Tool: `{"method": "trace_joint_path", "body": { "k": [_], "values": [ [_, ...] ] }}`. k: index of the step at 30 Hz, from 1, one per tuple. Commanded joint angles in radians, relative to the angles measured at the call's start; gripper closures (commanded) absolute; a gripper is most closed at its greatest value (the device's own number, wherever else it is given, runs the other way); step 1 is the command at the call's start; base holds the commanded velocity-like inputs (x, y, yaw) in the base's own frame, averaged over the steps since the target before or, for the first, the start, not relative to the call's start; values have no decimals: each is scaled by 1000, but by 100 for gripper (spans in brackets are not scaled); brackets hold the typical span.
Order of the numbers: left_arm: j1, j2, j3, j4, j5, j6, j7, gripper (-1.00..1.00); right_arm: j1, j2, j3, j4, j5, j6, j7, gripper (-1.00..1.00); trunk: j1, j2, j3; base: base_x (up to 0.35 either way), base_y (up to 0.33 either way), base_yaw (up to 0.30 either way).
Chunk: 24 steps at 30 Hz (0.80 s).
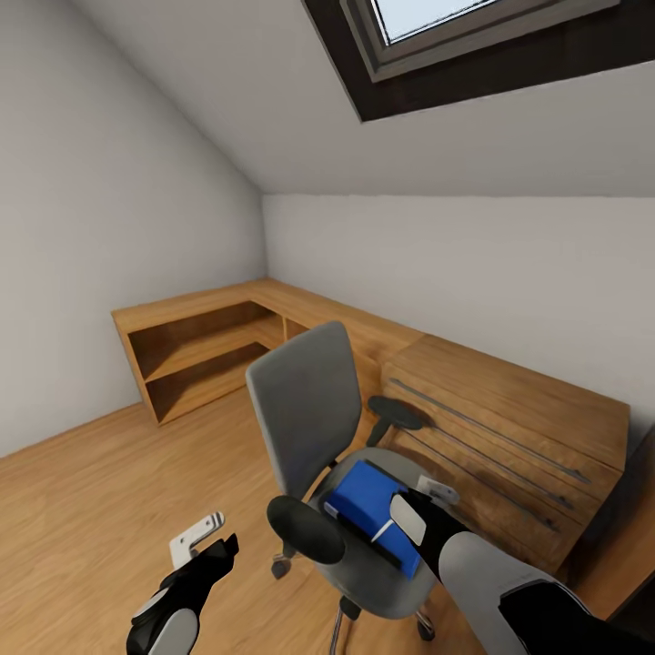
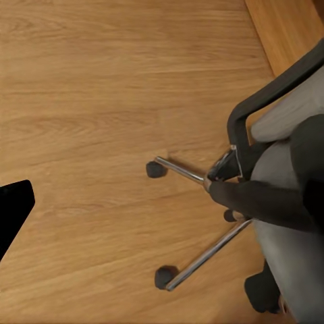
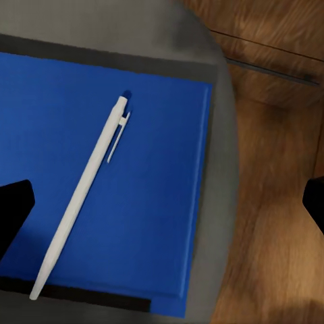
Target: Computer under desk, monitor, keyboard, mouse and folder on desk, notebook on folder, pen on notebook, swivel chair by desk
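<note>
Right gripper (image 1: 414,518) sits low and right of centre in the head view, hovering just over the flat bright blue folder (image 1: 371,512) on the grey upholstered swivel chair (image 1: 309,414). Its wrist camera is where the detail is: jaws spread wide, one dark fingertip at each side edge of the frame, nothing between them but the thin white pen (image 3: 82,193), lying diagonally across the folder (image 3: 142,169) and not gripped. The black spine edge runs along the bottom of that frame, with the grey seat (image 3: 219,135) curving round the folder's far side. From the head camera the pen is only a tiny white sliver by the gripper.

Left gripper (image 1: 202,539) is at the lower left of the head view, above bare wooden floor (image 1: 82,509); can't tell whether it's spread or closed. Its wrist view has one dark finger at the left edge and the chair's chrome base with casters (image 2: 196,223), which the head view mostly hides under the seat.

Behind the chair, a wooden cabinet with long metal bar handles (image 1: 509,428) fills the right middle.
</note>
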Motion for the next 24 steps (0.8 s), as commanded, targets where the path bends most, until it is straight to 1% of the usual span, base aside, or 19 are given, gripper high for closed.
{"method": "trace_joint_path", "body": {
  "k": [1,18,24],
  "values": [
    [-1,1,-2,-1,4,3,8,-100,-1,0,9,-2,-2,10,-7,-100,4,-8,-4,0,0,0],
    [-1,1,0,3,4,3,6,-100,-1,0,9,-4,-3,9,-6,-100,69,-127,-58,0,0,0],
    [-1,1,1,3,4,4,4,-100,-1,0,7,-22,-9,9,-6,-100,92,-169,-76,0,0,0]
  ]
}}
